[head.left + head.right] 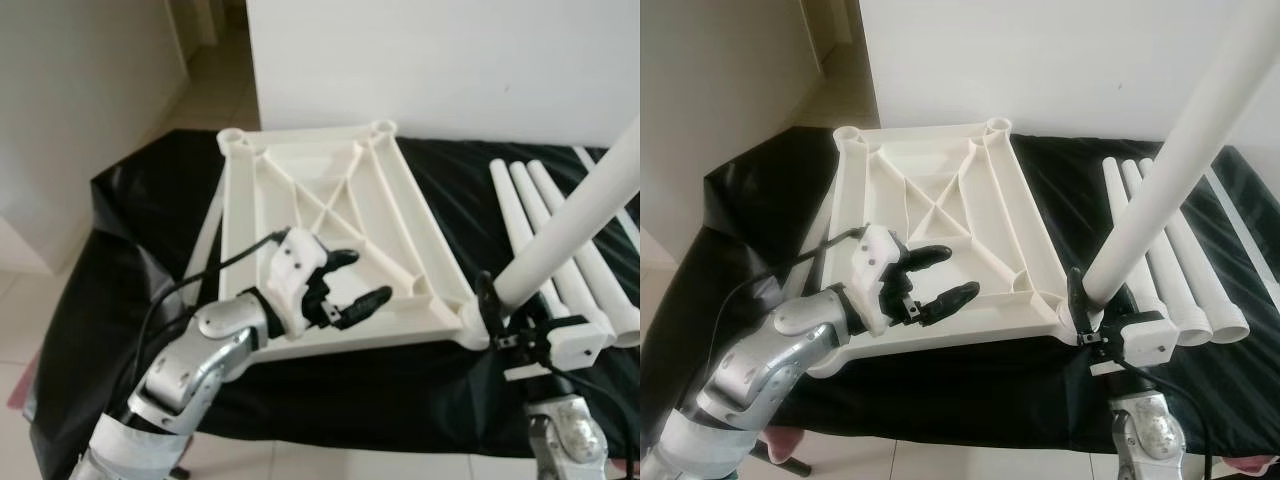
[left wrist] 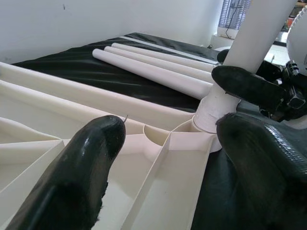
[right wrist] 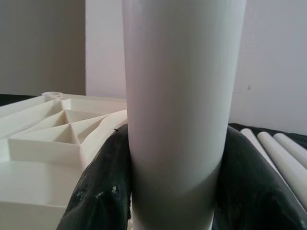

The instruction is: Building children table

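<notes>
A white plastic tabletop (image 1: pixel 330 190) lies upside down on the black-covered table (image 1: pixel 150 200), its ribbed underside up. My right gripper (image 1: pixel 1102 312) is shut on a white table leg (image 1: pixel 1170 170) that stands tilted in the tabletop's near right corner socket (image 2: pixel 207 118). In the right wrist view the leg (image 3: pixel 180 105) sits between both black fingers (image 3: pixel 103 187). My left gripper (image 1: pixel 350 285) hovers open over the tabletop's near edge, with nothing between its fingers (image 2: pixel 72 177).
Three more white legs (image 1: pixel 545 230) lie side by side on the black cloth to the right of the tabletop. A white wall (image 1: pixel 450 60) stands behind the table. Pale floor (image 1: pixel 40 320) shows at the left.
</notes>
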